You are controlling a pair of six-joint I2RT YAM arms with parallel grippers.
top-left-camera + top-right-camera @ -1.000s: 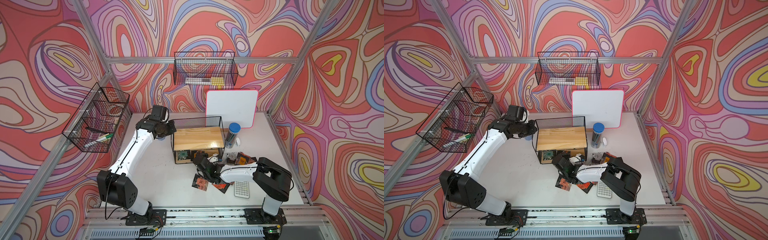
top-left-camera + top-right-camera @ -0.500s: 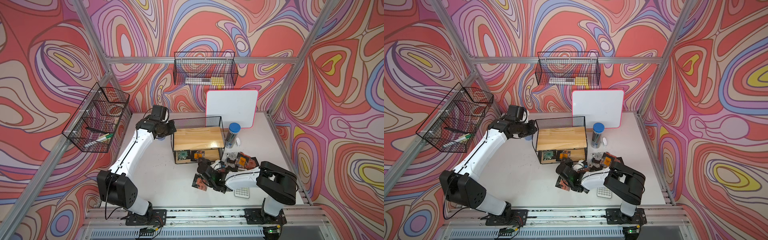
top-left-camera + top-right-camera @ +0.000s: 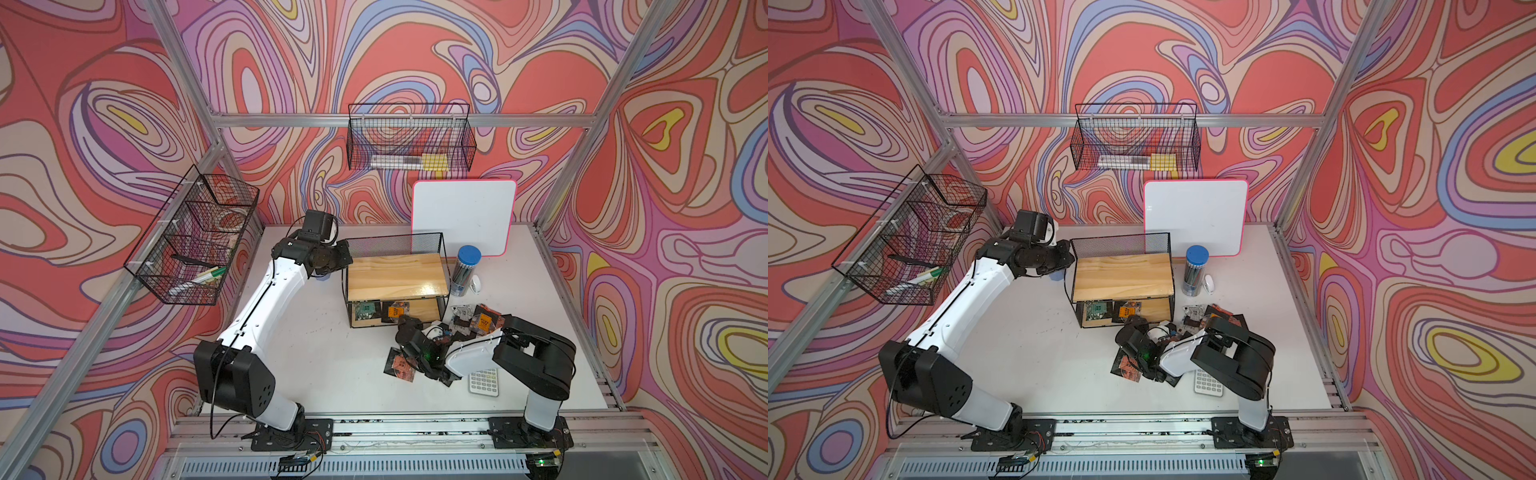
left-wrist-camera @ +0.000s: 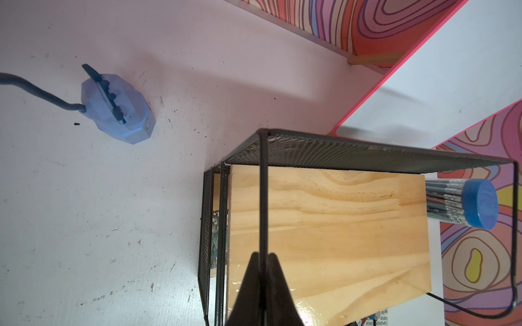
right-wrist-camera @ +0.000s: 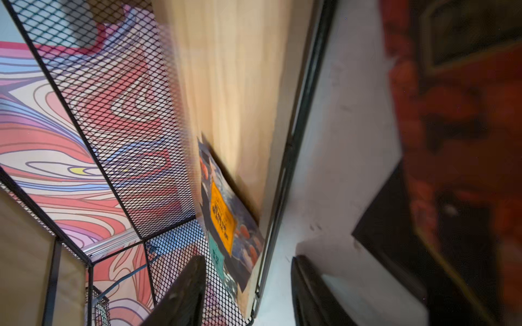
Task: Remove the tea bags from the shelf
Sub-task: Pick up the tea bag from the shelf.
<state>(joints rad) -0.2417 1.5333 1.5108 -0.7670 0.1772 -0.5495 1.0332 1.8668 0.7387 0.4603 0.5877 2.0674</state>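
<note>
At least two tea bags (image 3: 395, 311) remain on lower board of shelf (image 3: 395, 272); many others already off, scattered on bench (image 3: 324, 353) beside it. Right fingers (image 5: 183, 290) half open, empty, at front of lower board. Left fingers (image 4: 251, 282) closed on shelf wire.

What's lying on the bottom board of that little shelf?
A green tea bag and a black tea bag with an orange label lie near the front of the shelf. From above, the top board covers the back part.
</note>
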